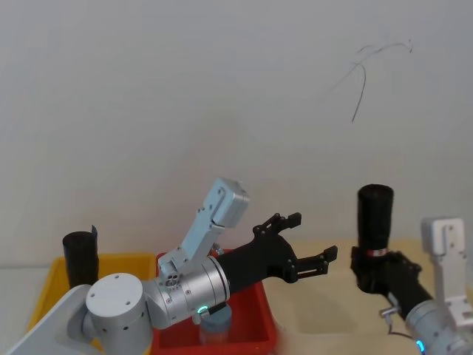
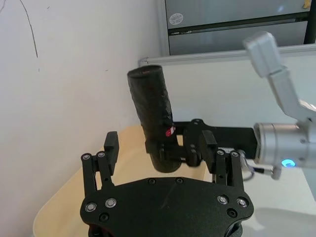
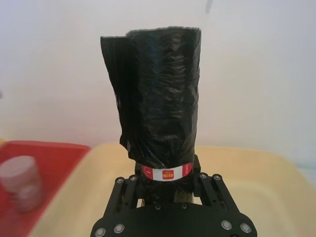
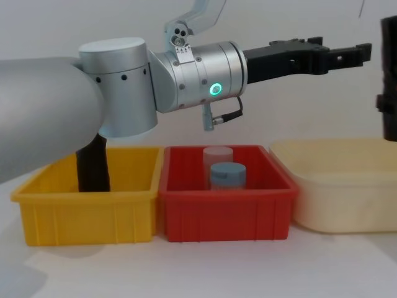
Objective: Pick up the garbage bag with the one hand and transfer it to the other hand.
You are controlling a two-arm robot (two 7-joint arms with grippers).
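Hovering at lower centre of the head view, my left gripper has its jaws apart, just short of the garbage bag. At lower right the right gripper is clamped on its base, so I judge the handover still to be made. Right wrist view adds the label; chest view, the cream tub below.

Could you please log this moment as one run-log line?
right gripper shut on garbage bag | bag upright above cream bin | left gripper open, beside bag, apart
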